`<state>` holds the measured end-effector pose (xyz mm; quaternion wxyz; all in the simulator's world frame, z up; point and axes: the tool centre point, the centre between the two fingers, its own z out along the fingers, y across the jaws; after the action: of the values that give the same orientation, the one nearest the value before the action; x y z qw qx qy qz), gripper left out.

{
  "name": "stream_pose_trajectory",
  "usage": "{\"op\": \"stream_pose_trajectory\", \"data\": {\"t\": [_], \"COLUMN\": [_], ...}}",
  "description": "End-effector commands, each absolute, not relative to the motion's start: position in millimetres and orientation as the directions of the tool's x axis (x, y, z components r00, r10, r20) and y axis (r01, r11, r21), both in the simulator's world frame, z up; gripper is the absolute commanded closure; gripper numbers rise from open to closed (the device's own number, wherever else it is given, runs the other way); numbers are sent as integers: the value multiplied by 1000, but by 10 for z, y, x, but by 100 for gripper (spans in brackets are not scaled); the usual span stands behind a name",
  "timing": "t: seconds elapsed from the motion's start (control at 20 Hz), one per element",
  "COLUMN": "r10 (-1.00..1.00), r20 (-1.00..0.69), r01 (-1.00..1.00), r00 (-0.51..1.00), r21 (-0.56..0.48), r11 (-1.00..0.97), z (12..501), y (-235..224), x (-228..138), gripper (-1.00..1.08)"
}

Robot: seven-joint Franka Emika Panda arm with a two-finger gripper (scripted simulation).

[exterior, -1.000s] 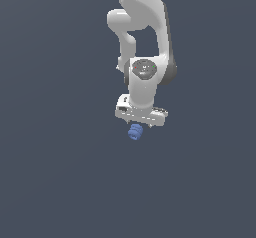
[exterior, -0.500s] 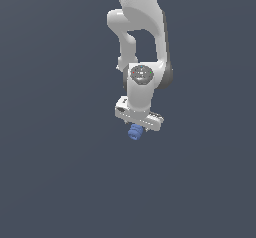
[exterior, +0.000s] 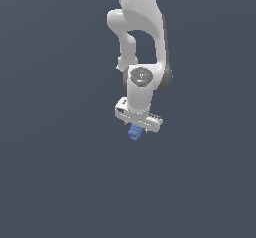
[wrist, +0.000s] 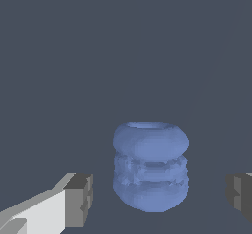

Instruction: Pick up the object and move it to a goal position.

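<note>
Starting at the exterior view's left, you have only a flat, dark slate-grey field: no edge, seam or wall line shows, so you cannot tell where the counter [exterior: 55, 182] ends and any room behind it begins, and the same uniform grey fills the whole frame on that side. Moving toward the middle, the white arm [exterior: 142, 37] comes down from the top edge, bends through its joints and ends in a round wrist housing with a wide white hand set at a slant below it. Under that hand sits the gripper [exterior: 136, 130], and the object [exterior: 134, 132], a small matte blue ridged cylinder, shows just beneath the hand's lower edge, narrower than the hand itself; from this view you cannot tell whether it rests on the counter or hangs above it. In the wrist view you see the object [wrist: 150, 166] upright, its round hollow end facing up and its stacked ridges plain, standing between the two dark grey finger pads [wrist: 79, 199]. Both pads stand apart from it with grey surface visible in each gap, so the gripper [wrist: 160, 196] is spread wide and grips nothing. To the exterior view's right, the plain grey carries on unbroken.
</note>
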<state>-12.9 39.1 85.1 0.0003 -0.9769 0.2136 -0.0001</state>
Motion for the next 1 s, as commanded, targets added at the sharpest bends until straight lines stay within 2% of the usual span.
{"op": "stream_pose_trajectory", "data": {"t": [0.0, 0.55, 0.6, 0.95], "r10": [-418, -421, -421, -421], "r20": [-1, 0, 0, 0], "r01": [-418, -421, -421, -421], "r00": [908, 907, 907, 907], "r21": [0, 0, 0, 0], "r11": [-908, -907, -907, -907], "z": [766, 397, 397, 397], "y": [390, 390, 390, 390], "x": [-135, -132, -132, -132], "gripper": [-92, -92, 108, 108]}}
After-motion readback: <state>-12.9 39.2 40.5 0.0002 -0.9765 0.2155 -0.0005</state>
